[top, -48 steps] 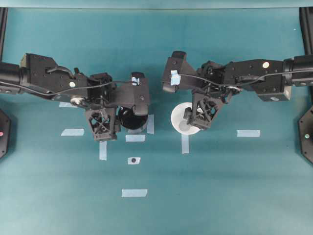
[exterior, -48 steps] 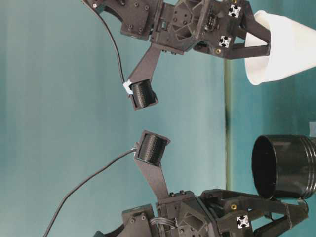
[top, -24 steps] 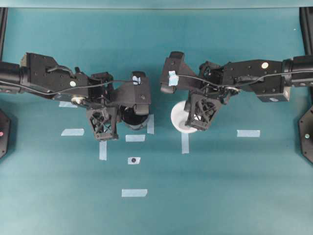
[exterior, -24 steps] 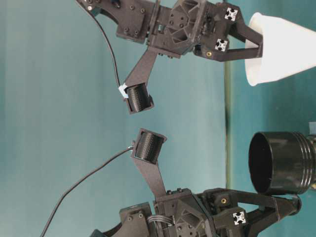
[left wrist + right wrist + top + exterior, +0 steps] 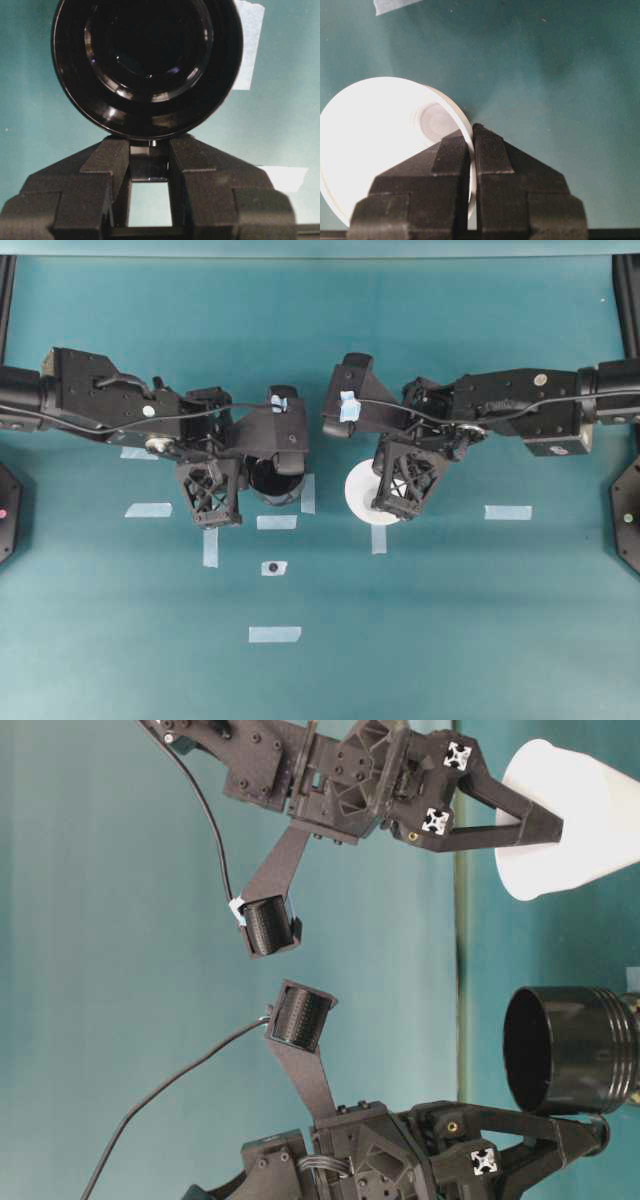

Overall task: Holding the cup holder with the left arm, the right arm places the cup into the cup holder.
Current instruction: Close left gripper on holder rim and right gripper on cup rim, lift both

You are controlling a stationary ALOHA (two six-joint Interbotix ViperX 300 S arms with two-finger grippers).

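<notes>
The white paper cup point(image 5: 385, 150) sat just right of the black cup holder point(image 5: 147, 65), its wall pinched by the right gripper point(image 5: 471, 145). The left gripper point(image 5: 149, 160) clamped the holder's small side handle. With both grasps made, the next move seemingly called for lifting the cup over the holder's open mouth.

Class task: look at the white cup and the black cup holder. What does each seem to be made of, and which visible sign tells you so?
Cup: probably paper, matte white. Its thin wall is nipped at the rim by the right pincer, and it shows no glare.

Cup holder: glossy black, likely plastic or glazed ceramic; bright reflected rings inside show a hard, smooth finish, but the look leaves the material open. The left pincer grips its small handle.
</notes>
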